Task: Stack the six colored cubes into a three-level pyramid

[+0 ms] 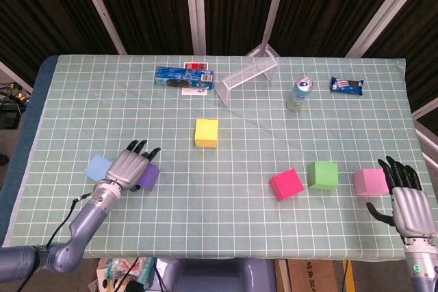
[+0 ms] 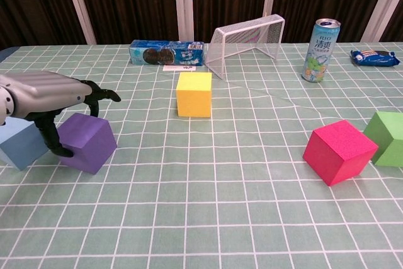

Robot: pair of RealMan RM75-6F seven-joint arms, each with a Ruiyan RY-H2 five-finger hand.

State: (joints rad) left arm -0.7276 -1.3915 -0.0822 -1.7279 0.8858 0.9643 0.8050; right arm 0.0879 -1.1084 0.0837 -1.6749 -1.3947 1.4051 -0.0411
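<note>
The left hand [image 2: 47, 96] closes over the purple cube [image 2: 88, 145] near the table's [image 1: 233, 227] left edge; the right hand [image 1: 406, 200] rests fingers apart, holding nothing.

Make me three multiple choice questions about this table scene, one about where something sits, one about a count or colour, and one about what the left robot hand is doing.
1. Where is the yellow cube?
A. Near the table's middle, in front of the toy football goal
B. Stacked on the red cube
C. Beside the snack packet at the far right

2. How many coloured cubes lie on the table?
A. Four
B. Six
C. Eight

3. What is the left robot hand doing?
A. Resting far from every cube
B. Lifting the green cube
C. Reaching over the purple cube, which sits on the table

Answers:
1. A, the yellow cube stands alone near the centre, nearer the robot than the toy football goal.
2. B, yellow, purple cube, light blue cube, red cube, green cube and pink cube.
3. C, the left robot hand covers the purple cube, fingers spread over it.
</note>
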